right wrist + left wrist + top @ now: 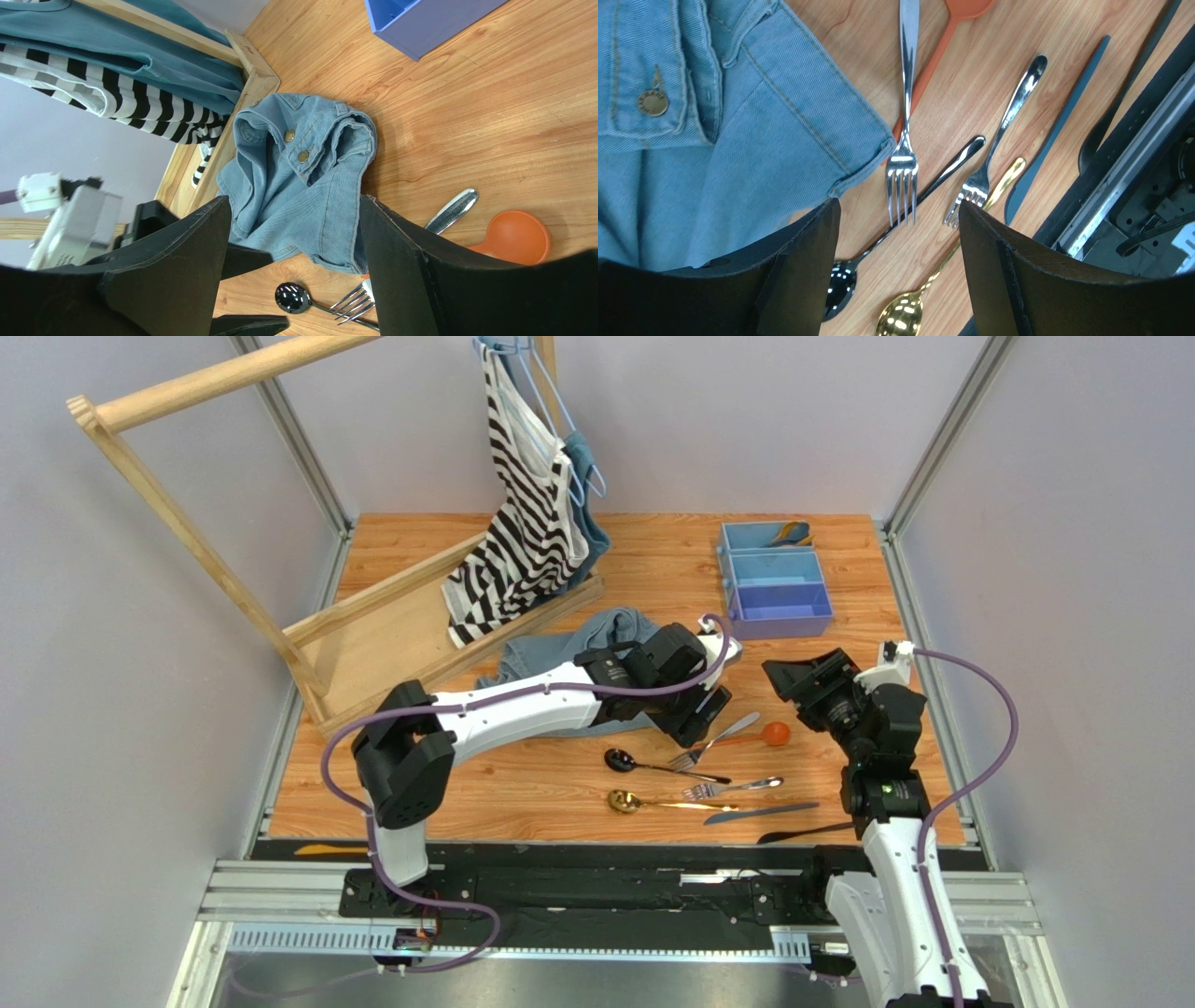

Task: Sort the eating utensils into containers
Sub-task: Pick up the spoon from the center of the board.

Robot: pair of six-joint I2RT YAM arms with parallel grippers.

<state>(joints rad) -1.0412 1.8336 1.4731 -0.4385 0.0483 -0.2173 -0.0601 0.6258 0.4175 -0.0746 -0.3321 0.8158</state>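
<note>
Loose eating utensils lie on the wooden table near its front. In the left wrist view I see a silver fork [904,161], a second fork [976,185], a black spoon [840,283], a gold spoon [903,318], an orange spoon [948,42] and a dark knife [1053,133]. My left gripper [898,206] hovers open just above the first fork's tines, holding nothing. My right gripper [291,199] is open and empty too, raised beside the orange spoon [512,238]. The containers, a light blue divided tray [772,595], stand at the back right with a utensil [790,535] in the far compartment.
A crumpled denim garment [589,644] lies just left of the utensils, touching the first fork. A wooden rack [379,616] with hanging clothes [526,518] fills the back left. A black utensil [800,833] lies at the table's front edge by the rail.
</note>
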